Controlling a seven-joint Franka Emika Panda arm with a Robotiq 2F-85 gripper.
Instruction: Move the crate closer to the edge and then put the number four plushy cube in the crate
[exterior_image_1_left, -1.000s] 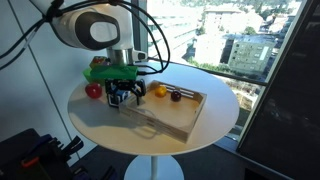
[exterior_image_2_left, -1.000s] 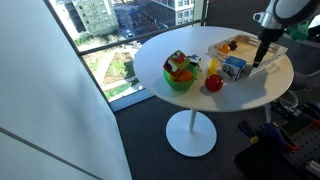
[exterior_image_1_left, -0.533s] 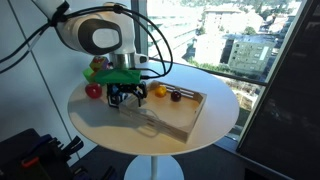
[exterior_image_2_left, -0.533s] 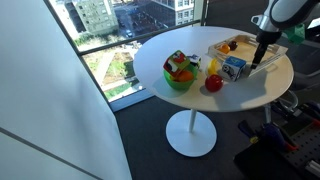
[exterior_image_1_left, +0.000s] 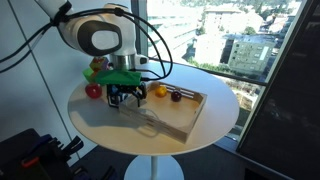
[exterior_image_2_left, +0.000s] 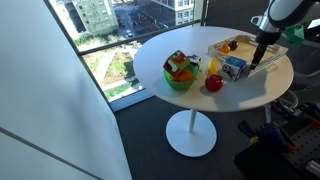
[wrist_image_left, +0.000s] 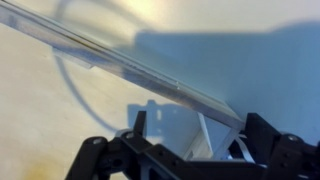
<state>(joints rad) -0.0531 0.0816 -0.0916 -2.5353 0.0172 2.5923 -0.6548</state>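
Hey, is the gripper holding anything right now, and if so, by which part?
Nothing looks clamped: the gripper has its fingers apart, straddling the rim of the crate wall.

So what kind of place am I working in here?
Probably an upper-floor office or lab in a high-rise. The floor-to-ceiling window looks down on city buildings, and the work sits on a round white pedestal table.
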